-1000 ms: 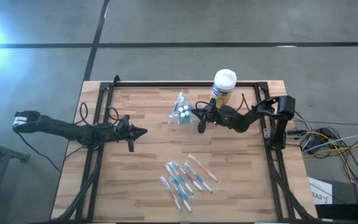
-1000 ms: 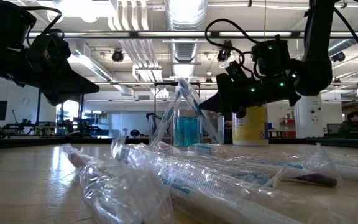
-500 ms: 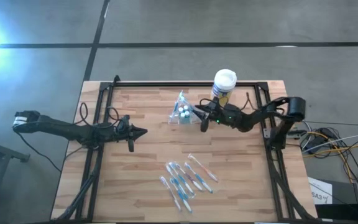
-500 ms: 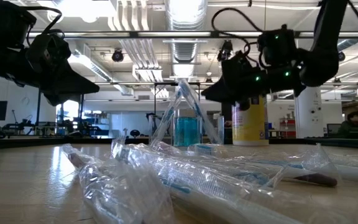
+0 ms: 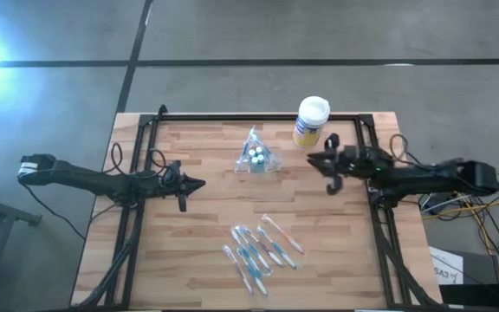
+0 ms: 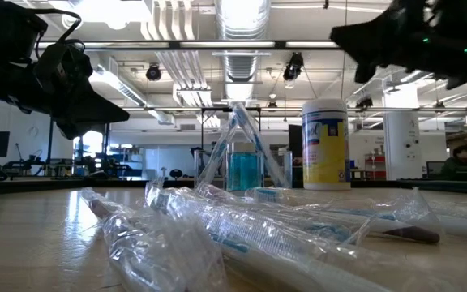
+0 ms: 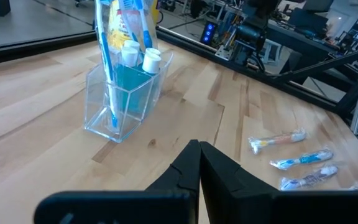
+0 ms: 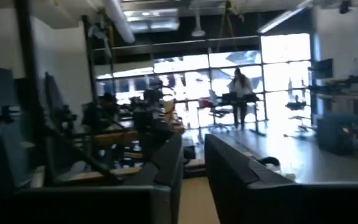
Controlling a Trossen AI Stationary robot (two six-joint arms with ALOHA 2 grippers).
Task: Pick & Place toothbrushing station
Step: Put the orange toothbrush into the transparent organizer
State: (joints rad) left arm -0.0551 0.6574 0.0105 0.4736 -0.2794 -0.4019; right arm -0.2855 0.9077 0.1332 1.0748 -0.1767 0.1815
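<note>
Standing upright near the far middle of the table [image 5: 189,260], the clear cup [image 5: 255,159] holds blue-and-white brushes and small white-capped tubes, and nothing touches it. The right gripper [image 5: 327,163] hangs above the boards well to the cup's right, just in front of the yellow canister [image 5: 309,121]; its wrist camera looks out level into the room, where a person stands far off. Its two fingers [image 8: 166,168] show a narrow slot between them with nothing in it — slightly parted, not gripping. The left gripper [image 5: 195,184] waits over the left half of the table, aimed toward the cup, its fingers [image 7: 197,165] pressed together on nothing. A loose group of wrapped toothbrushes [image 5: 258,247] lies at the near middle, well apart from the cup. Judged from this layout, the step in hand looks like the right arm drawing back from the cup — the cup is partly stocked, and the wrapped brushes are not yet in it. The next move would call for one arm to descend over the brushes, spread its fingers and single one out of the crinkled wrapping.
</note>
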